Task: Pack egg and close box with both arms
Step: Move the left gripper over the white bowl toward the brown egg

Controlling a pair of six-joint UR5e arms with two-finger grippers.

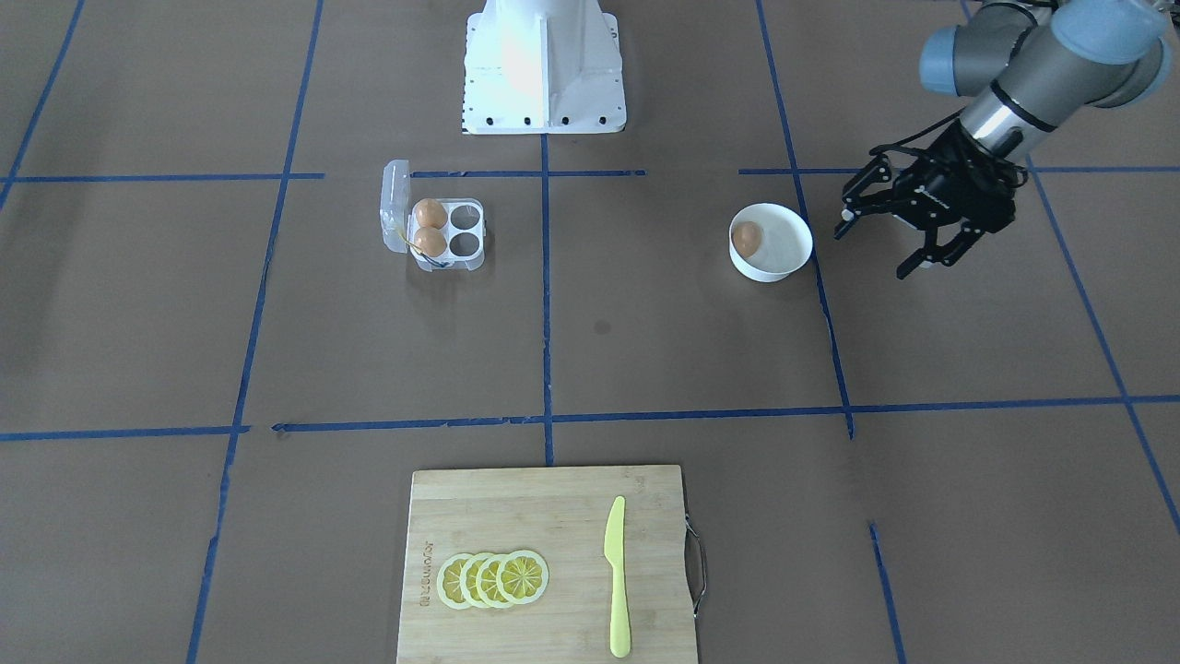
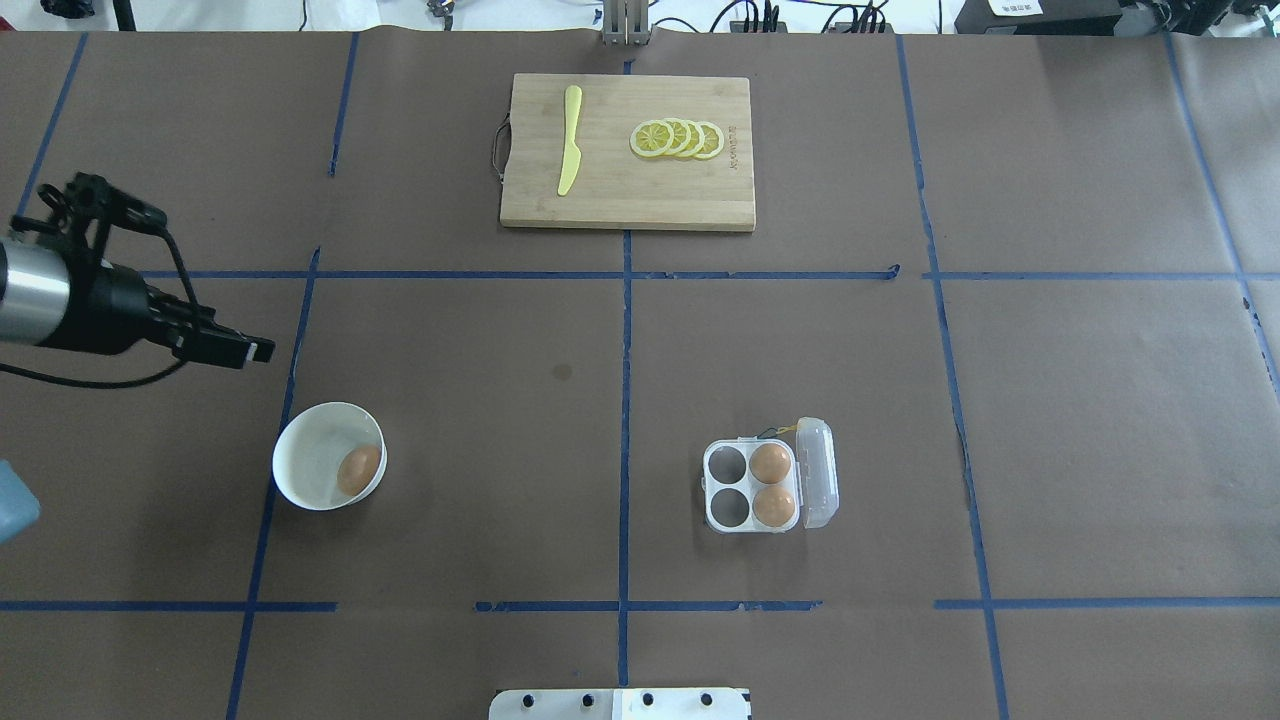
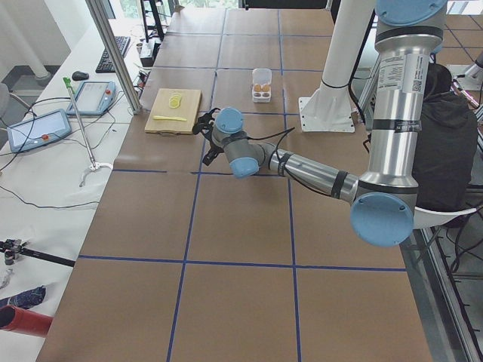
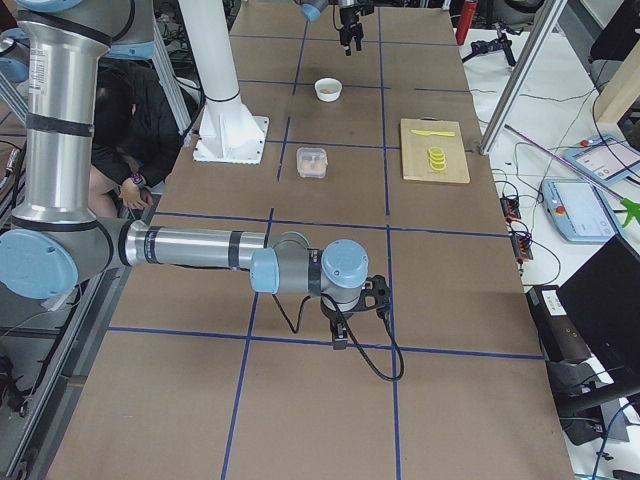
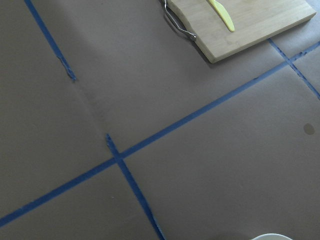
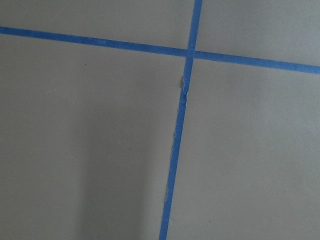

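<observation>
The egg (image 1: 746,238) lies in a round white bowl (image 1: 784,263); it also shows in the overhead view (image 2: 358,470). The box (image 1: 466,261) is a clear carton with its lid (image 1: 395,201) standing open. It holds two brown eggs (image 1: 429,227) in the cells beside the lid, and the other two cells are empty. My left gripper (image 1: 874,251) is open and empty, hovering beside the bowl on the side away from the box. My right gripper (image 4: 340,335) shows only in the exterior right view, far from the box, and it is open and empty.
A bamboo cutting board (image 1: 516,516) with lemon slices (image 1: 493,579) and a yellow knife (image 1: 616,576) lies at the table's far side from the robot. The white pedestal base (image 1: 544,69) stands behind the box. Blue tape lines cross the brown table.
</observation>
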